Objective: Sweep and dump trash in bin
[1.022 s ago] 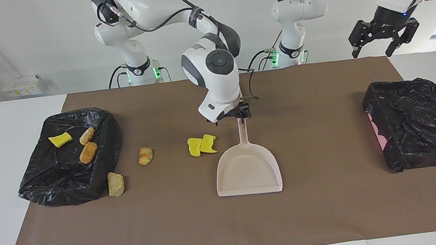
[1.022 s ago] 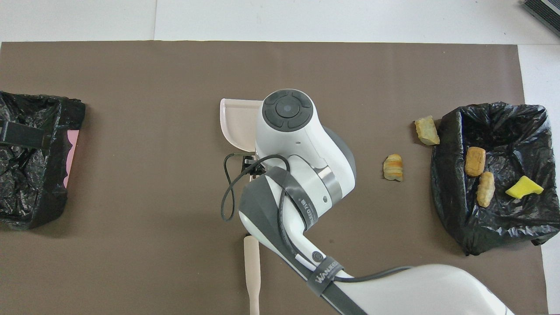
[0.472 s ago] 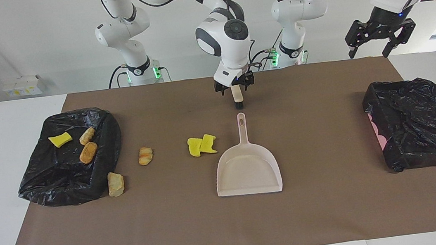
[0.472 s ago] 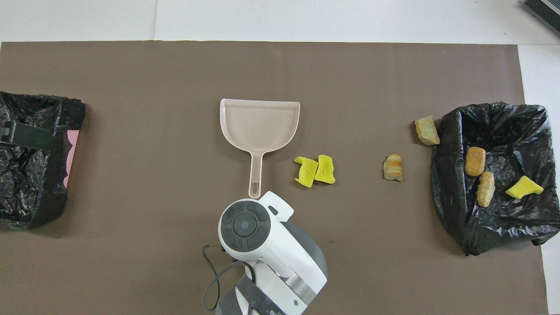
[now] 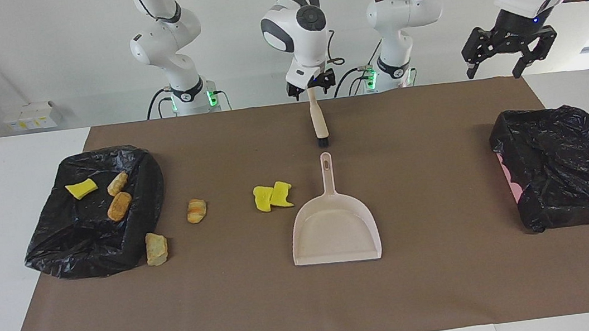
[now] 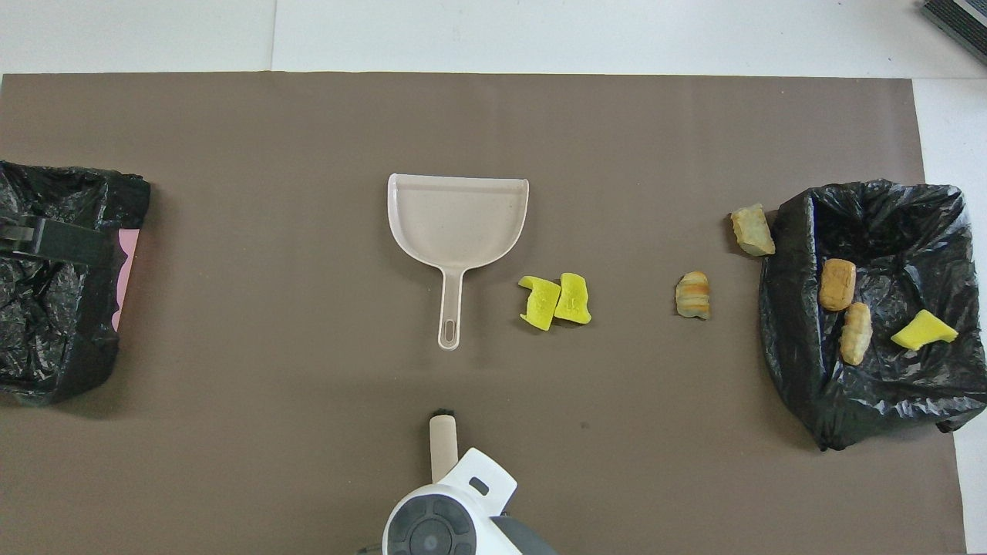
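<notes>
Two yellow trash chunks (image 5: pixel 273 196) (image 6: pixel 555 301) lie beside the beige dustpan's (image 5: pixel 334 228) (image 6: pixel 459 220) handle, toward the right arm's end. A striped tan lump (image 5: pixel 196 210) (image 6: pixel 693 294) and another tan lump (image 5: pixel 156 249) (image 6: pixel 753 229) lie closer to the black-lined bin (image 5: pixel 58 256) (image 6: pixel 802 385). Inside it are a yellow chunk (image 5: pixel 81 188) and two tan lumps (image 5: pixel 119 206). The beige brush (image 5: pixel 318 120) (image 6: pixel 442 447) lies flat, bristles toward the dustpan handle. My right gripper (image 5: pixel 311 86) hangs open over the brush's handle end. My left gripper (image 5: pixel 505 52) is open and raised.
A second black-lined bin (image 5: pixel 565 171) (image 6: pixel 54 347) with a pink edge showing sits at the left arm's end of the table, below the waiting left gripper. A brown mat (image 5: pixel 456 292) covers the table's middle.
My right gripper has pulled back from the dustpan's handle toward the robots and sunk a little, uncovering the dustpan and yellow chunks from above. Brush, dustpan and trash lie where they were.
</notes>
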`<state>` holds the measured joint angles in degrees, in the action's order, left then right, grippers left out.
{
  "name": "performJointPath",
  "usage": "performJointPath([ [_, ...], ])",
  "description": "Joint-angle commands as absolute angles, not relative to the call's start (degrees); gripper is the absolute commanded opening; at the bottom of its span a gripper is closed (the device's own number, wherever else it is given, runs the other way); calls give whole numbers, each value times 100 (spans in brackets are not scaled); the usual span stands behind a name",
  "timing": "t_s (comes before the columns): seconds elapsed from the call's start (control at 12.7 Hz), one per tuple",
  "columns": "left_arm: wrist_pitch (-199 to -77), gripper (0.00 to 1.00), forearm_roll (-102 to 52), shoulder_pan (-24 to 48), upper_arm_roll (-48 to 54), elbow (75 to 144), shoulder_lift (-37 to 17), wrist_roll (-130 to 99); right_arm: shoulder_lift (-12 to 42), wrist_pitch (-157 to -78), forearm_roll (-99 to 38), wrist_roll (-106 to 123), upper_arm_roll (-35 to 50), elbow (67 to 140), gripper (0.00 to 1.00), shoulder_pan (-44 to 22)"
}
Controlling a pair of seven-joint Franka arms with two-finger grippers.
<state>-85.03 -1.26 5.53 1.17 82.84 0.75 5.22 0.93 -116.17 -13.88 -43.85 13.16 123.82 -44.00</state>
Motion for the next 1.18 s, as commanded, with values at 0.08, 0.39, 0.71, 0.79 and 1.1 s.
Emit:
performJointPath([
  [0.08,-8700,100,-88,1114,149,8612,263,466,-193,-11926,-1538,-4605,1301,12875,100,-4562],
  [0.39,-9744,100,-88,1433,665,9350,255,-455,113,-12699,-1538,-4728,1301,13131,100,-4746],
  [0.71,-11098,100,-79,1293,1728,10334,107,-1422,255,-12850,-1538,-4746,1301,13122,71,-4799],
  [0.79,-11344,100,-53,1248,1958,10397,-60,-1781,255,-12850,-1538,-4790,1301,13113,54,-4799],
  [1.1,-12091,100,567,1257,2608,10415,-1052,-2721,290,-12788,-1538,-5185,1301,13043,1,-4799],
])
